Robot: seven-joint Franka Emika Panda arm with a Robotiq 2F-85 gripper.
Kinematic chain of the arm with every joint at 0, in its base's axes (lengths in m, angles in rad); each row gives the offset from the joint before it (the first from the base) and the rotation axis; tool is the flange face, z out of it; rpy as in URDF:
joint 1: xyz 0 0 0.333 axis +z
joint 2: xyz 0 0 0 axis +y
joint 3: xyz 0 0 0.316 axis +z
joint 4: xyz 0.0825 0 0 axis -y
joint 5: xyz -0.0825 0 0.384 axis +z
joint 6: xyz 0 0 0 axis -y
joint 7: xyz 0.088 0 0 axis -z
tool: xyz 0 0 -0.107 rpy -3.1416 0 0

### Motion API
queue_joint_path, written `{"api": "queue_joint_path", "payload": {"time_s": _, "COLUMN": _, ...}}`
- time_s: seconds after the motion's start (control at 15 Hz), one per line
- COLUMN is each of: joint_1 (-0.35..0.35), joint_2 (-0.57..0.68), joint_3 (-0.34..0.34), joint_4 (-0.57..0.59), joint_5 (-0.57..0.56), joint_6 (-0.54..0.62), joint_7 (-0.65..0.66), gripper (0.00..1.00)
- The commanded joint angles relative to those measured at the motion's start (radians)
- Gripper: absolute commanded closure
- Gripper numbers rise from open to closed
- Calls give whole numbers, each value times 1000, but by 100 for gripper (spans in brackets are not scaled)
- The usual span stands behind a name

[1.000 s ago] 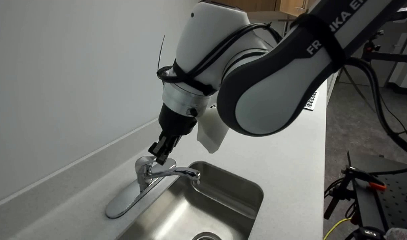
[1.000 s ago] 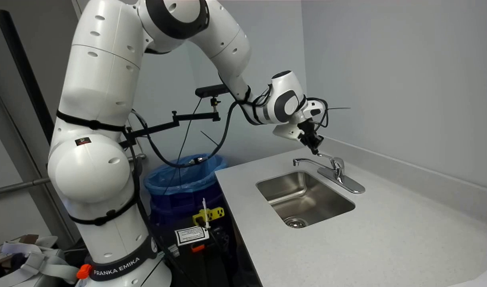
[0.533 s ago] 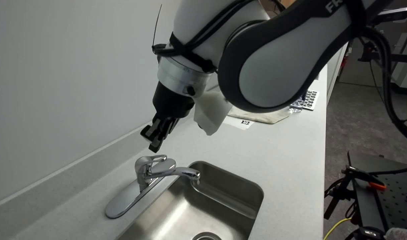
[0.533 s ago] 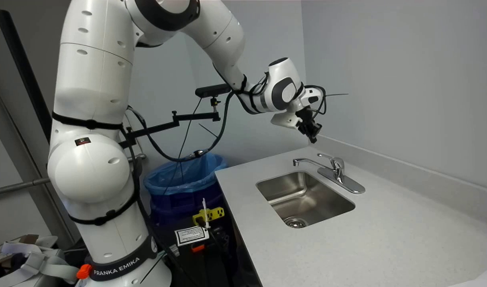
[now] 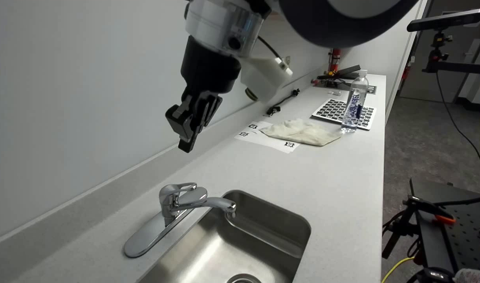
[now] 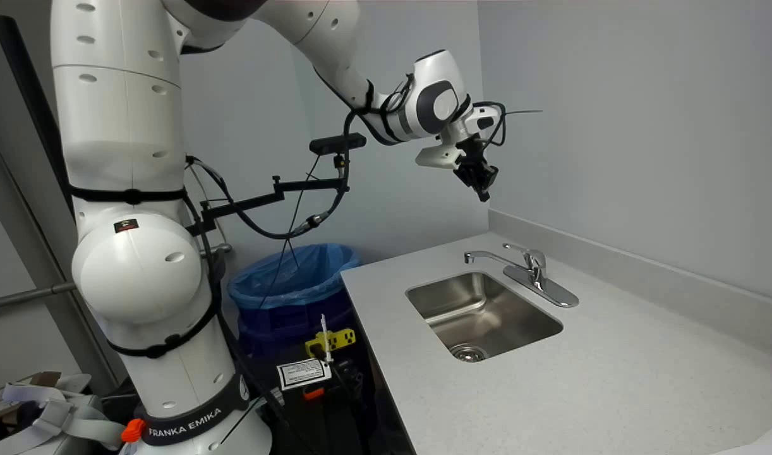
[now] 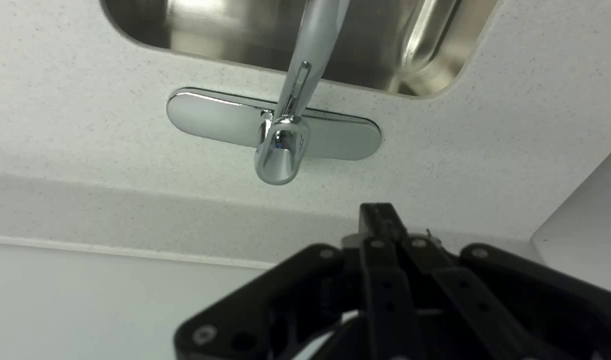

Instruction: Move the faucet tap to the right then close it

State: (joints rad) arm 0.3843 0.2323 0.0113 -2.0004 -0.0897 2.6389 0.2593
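Hovering clenched: gripper (image 7: 384, 220) | open air between it and faucet tap (image 5: 168, 201) | spout (image 5: 214, 202) overhangs sink (image 5: 268, 232) edge

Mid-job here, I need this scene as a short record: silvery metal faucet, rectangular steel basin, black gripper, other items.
Recess: rectangular steel basin, set into the pale speckled counter
Fixture: silvery metal faucet, upright on an oblong metal base plate
Outlet: curved metal spout, reaching over the basin
Control: looped metal lever handle, roughly in line above the spout
Flow: no stream visible; full closure cannot be told
Tool: black two-finger gripper, shut, holding nothing, above counter height, apart from the faucet
Other items: standing clear plastic bottle; off-white cloth
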Motion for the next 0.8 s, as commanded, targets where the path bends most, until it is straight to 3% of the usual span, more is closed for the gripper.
{"api": "queue_joint_path", "payload": {"time_s": 0.0, "joint_1": -51, "joint_2": -117, "joint_3": 42, "joint_4": -70, "joint_5": -25, "joint_6": -73, "joint_7": 30, "gripper": 100}}
{"api": "queue_joint_path", "payload": {"time_s": 0.73, "joint_1": -133, "joint_2": -305, "joint_3": 117, "joint_4": -183, "joint_5": -4, "joint_6": -198, "joint_7": 32, "gripper": 100}}
